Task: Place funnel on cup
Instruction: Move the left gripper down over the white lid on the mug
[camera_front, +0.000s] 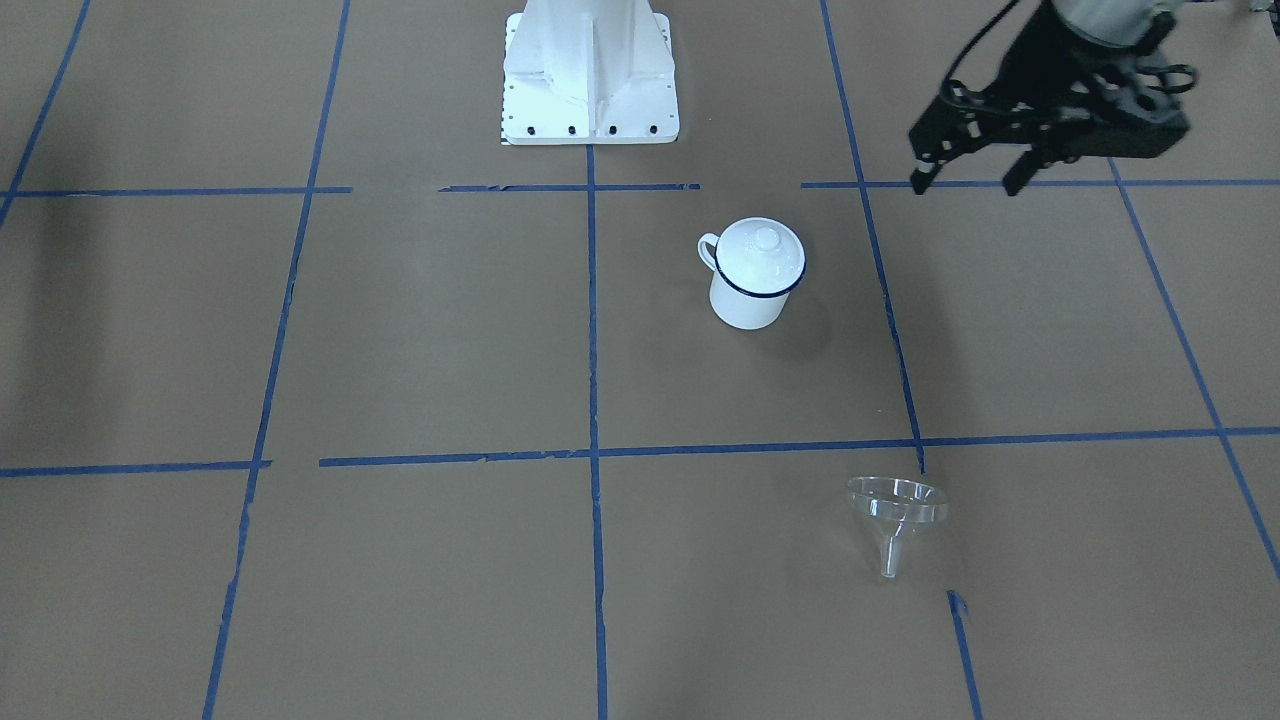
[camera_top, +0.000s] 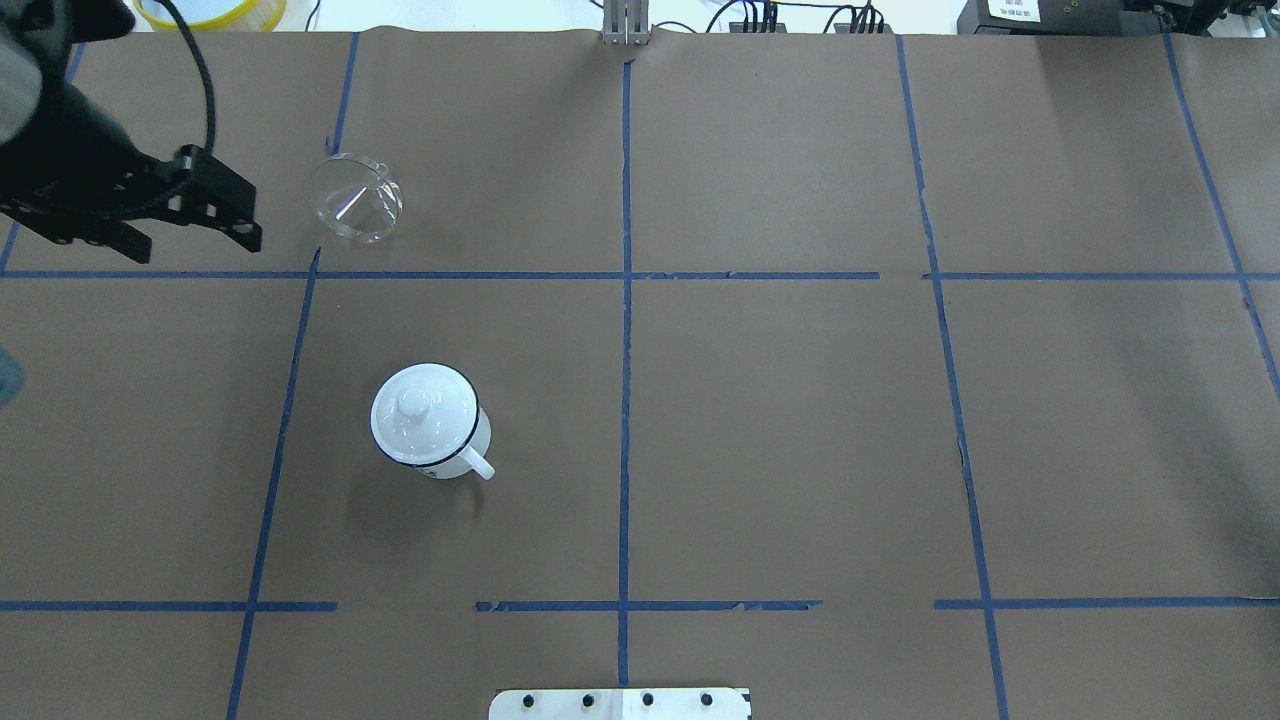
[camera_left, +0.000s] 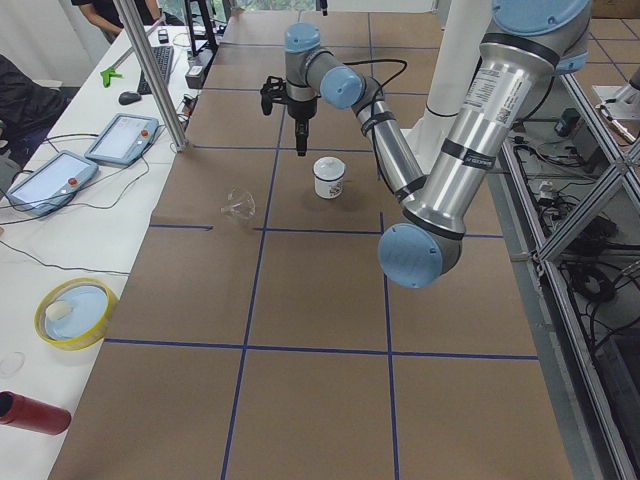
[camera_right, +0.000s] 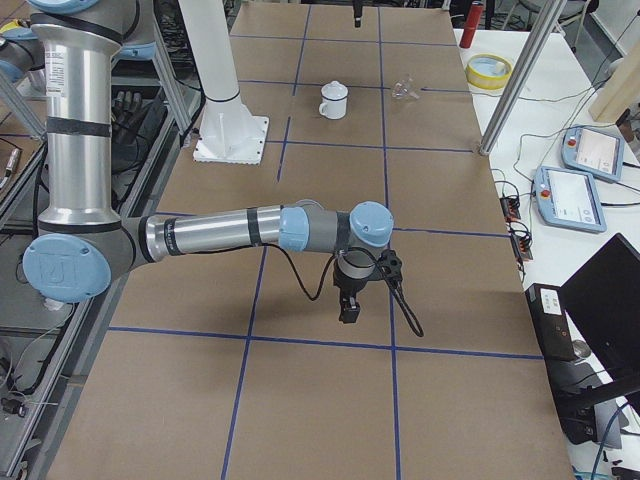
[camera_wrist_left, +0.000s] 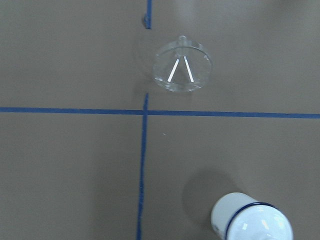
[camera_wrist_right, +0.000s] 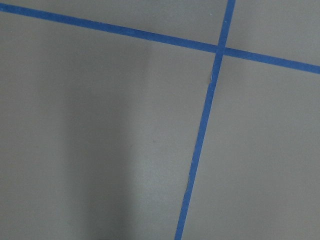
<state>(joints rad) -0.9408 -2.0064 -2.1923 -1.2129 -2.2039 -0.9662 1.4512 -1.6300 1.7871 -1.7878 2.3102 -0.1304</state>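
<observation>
Funnel (camera_top: 355, 197) on its side, 3 o'clock of left gripper (camera_top: 193, 240) in overhead view; jaws spread, empty, nearer arm. Cup (camera_front: 745, 305) at funnel's 5 o'clock, lid (camera_top: 425, 410) on. Right gripper (camera_right: 350, 314): open, empty.

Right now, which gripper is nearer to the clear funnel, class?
Left. The left gripper hovers beside the funnel; the right gripper is far off at the other end of the table.
</observation>
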